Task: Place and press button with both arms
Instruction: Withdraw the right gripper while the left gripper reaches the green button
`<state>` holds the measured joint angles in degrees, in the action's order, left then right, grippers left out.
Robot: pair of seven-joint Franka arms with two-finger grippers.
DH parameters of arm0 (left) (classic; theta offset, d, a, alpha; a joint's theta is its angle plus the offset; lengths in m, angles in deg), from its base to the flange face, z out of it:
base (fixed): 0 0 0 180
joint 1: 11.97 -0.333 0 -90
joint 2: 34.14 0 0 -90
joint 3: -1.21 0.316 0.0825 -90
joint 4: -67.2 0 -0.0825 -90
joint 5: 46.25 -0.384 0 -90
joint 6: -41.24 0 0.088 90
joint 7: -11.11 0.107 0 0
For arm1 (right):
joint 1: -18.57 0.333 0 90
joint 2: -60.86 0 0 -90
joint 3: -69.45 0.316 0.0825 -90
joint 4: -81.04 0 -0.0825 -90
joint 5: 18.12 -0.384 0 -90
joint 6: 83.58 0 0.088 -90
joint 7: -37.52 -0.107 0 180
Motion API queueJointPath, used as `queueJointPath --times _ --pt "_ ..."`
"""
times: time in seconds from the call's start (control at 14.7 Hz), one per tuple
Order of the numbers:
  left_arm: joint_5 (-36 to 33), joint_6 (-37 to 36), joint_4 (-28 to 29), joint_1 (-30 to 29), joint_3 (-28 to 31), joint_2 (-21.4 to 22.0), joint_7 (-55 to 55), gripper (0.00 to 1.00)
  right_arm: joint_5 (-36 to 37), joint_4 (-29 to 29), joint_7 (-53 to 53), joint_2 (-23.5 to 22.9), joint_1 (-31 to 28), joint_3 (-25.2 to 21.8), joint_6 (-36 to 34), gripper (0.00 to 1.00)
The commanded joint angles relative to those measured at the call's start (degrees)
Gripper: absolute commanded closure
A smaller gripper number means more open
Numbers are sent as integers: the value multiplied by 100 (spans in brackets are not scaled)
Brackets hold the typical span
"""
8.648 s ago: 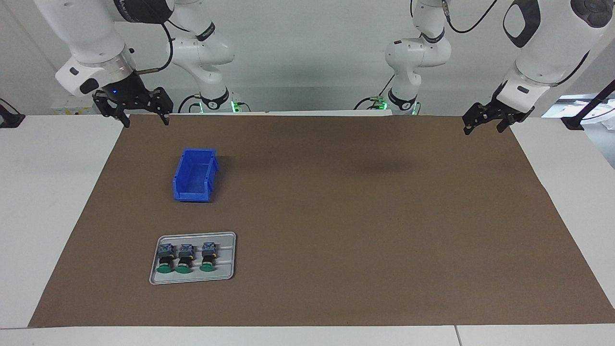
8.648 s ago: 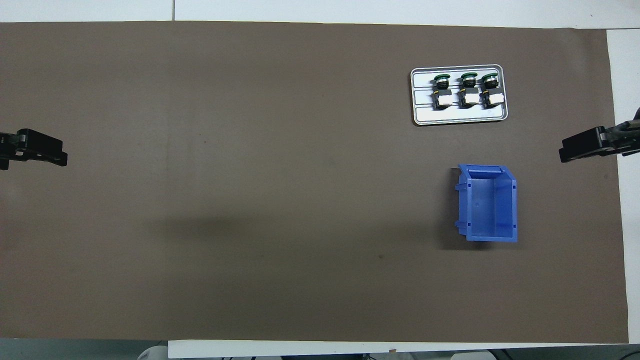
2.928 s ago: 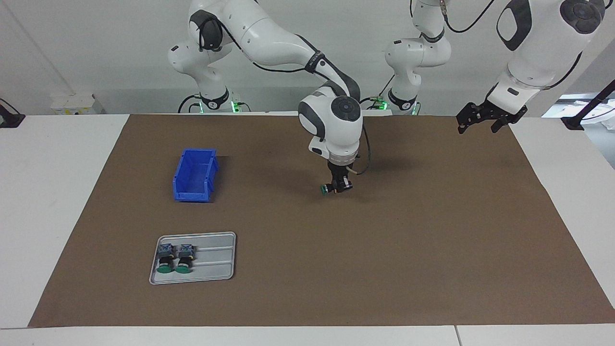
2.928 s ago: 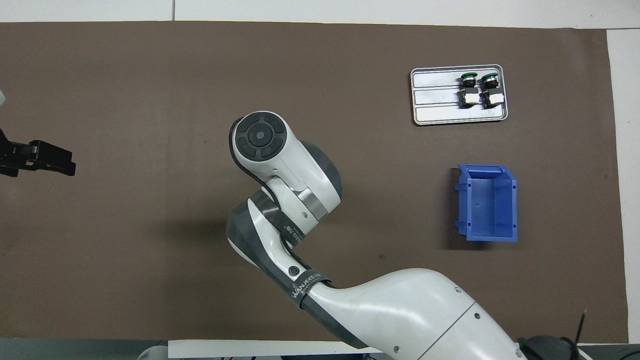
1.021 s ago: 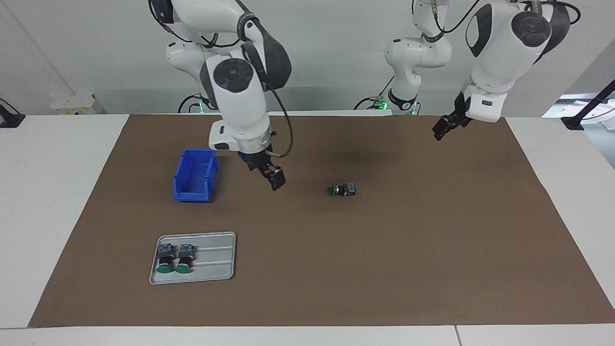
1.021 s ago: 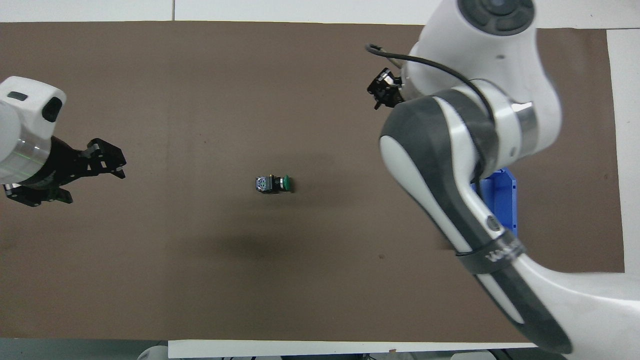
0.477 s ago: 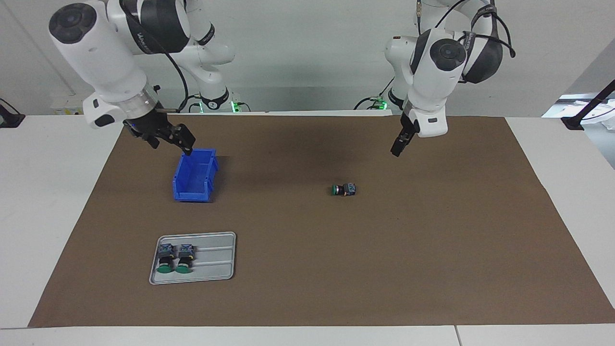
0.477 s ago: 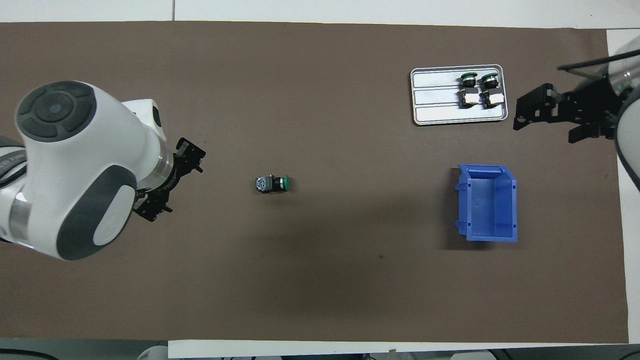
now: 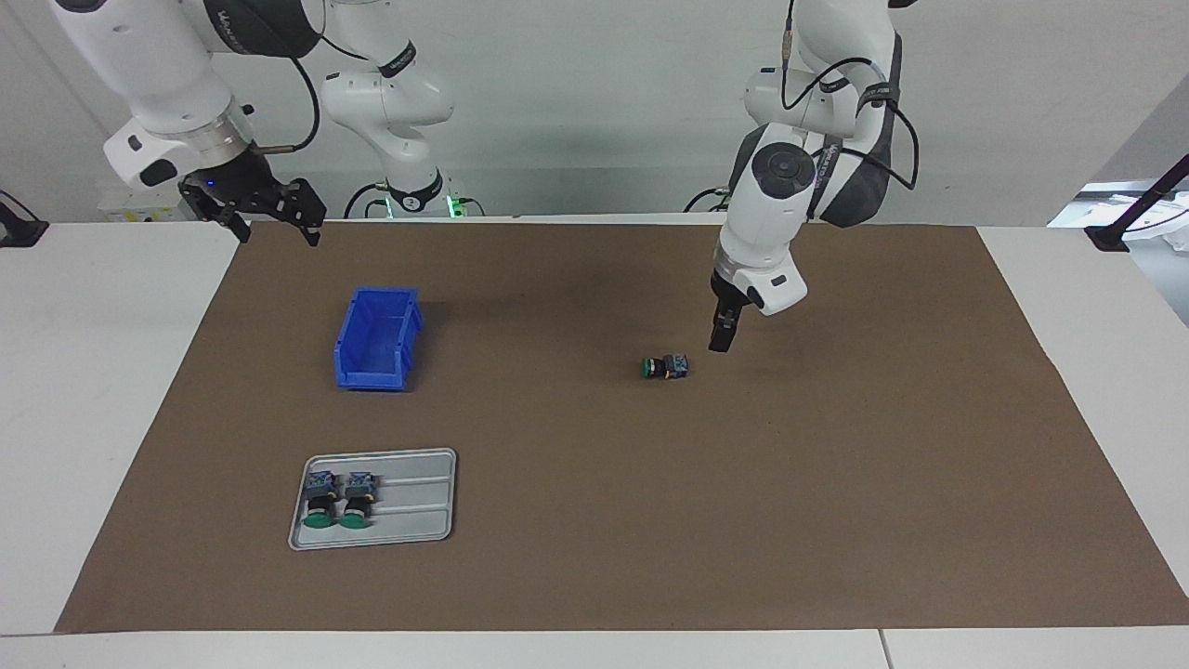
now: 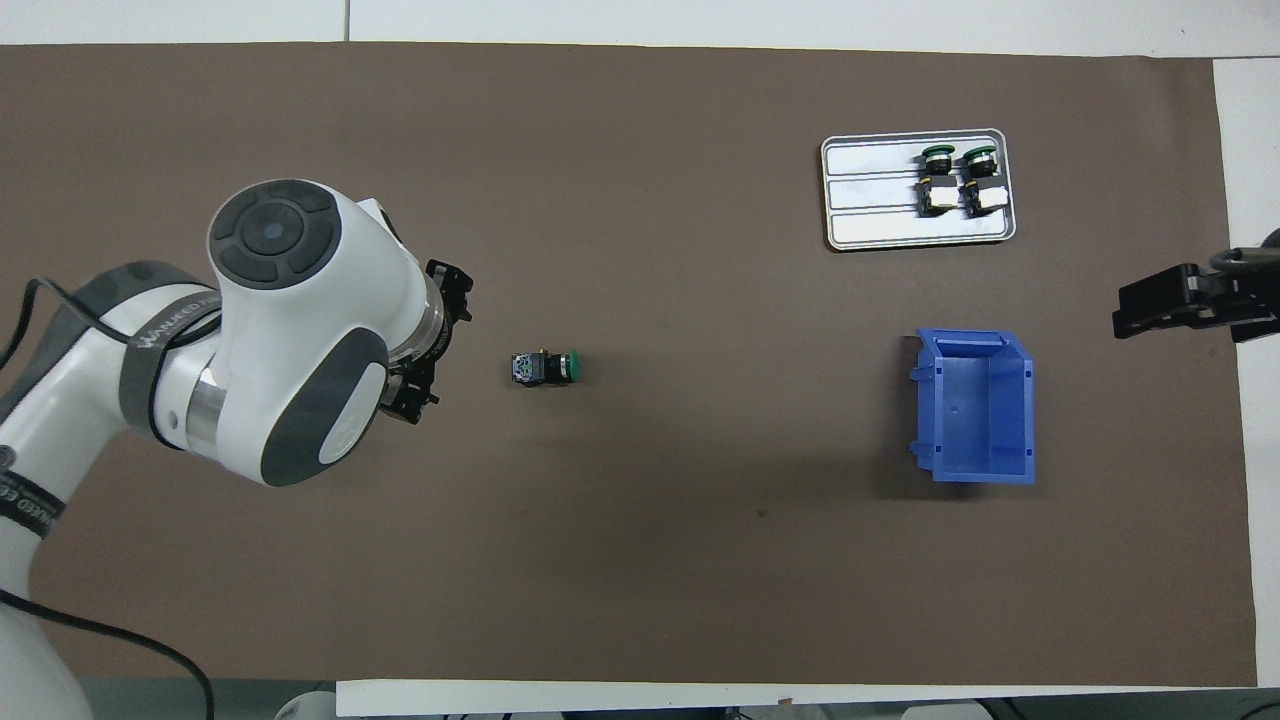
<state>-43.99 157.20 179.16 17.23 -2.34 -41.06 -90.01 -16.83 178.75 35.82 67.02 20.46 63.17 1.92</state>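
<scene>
button: your button was lying on its side out on the brown mat, green cap aimed at the right arm's end, nothing touching it
left gripper: your left gripper hung just beside the button, toward the left arm's end, fingers spread, empty
right gripper: your right gripper waited over the mat's edge near the blue bin, wide open, empty too
tray: the tray had two more buttons in it

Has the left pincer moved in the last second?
Yes. The left pincer has come in from the mat's edge and down, now hanging just beside the button lying on the mat.
</scene>
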Motion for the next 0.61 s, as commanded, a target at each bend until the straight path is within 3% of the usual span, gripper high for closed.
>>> queueJointPath --times 0.0,0.34,0.54 --pt "64 548 19 339 73 -290 -800 3 20 -136 74 69 -31 21 19 2" --pt "64 1095 45 639 82 -836 -1690 3 -24 -6 118 86 -22 -13 27 2" --pt "64 1131 107 648 82 -899 -1954 3 -32 47 56 86 -23 13 19 2"
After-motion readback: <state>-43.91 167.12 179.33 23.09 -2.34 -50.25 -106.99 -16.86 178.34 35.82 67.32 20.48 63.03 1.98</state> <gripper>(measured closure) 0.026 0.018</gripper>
